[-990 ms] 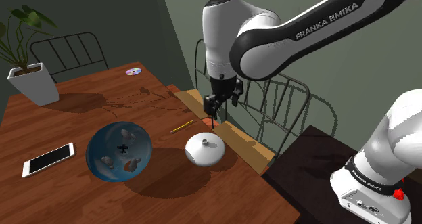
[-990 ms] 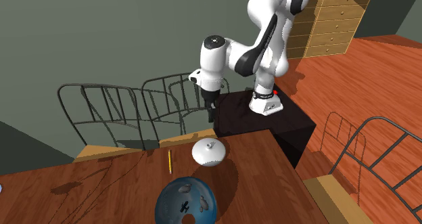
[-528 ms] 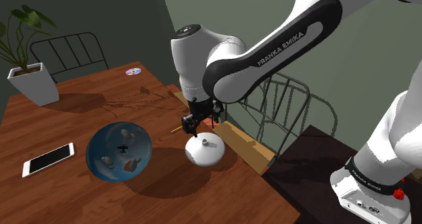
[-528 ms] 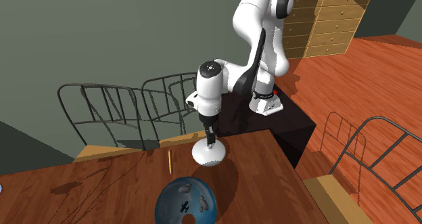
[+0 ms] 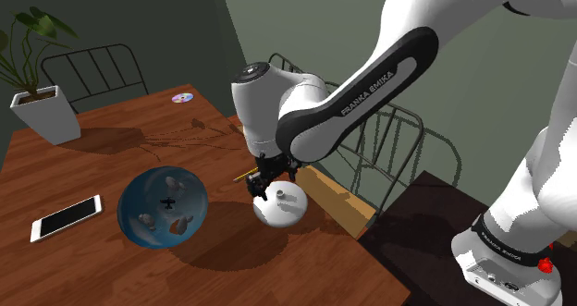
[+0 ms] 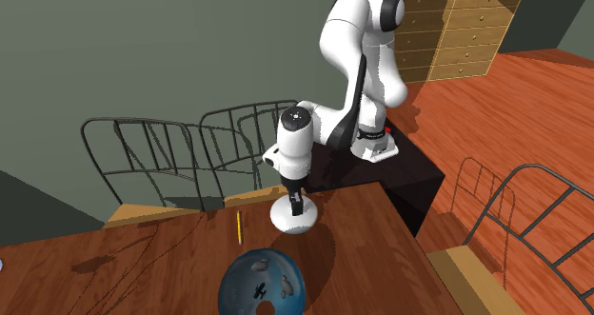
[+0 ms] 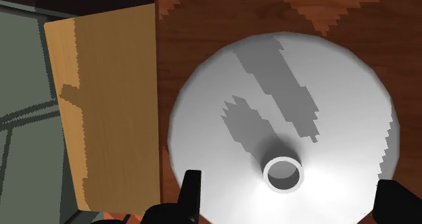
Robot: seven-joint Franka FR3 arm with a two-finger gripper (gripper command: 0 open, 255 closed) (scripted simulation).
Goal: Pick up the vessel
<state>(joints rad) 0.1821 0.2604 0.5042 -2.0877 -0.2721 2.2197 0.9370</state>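
End effector [image 5: 263, 189] hovered wide open just above the white vessel [image 7: 284, 80], its small neck between the fingers [image 7: 191, 197].

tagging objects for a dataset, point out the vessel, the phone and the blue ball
white vessel [image 5: 282, 212], shoulder view, lower body.
phone [image 5: 65, 217], shoulder view, middle of its dark screen.
blue ball [image 5: 164, 205], shoulder view, middle of its surface.

The brown wooden table [image 5: 102, 161] has a yellow pencil beside the white round vessel [image 5: 283, 209]; a blue glassy ball [image 5: 164, 205] stands near.
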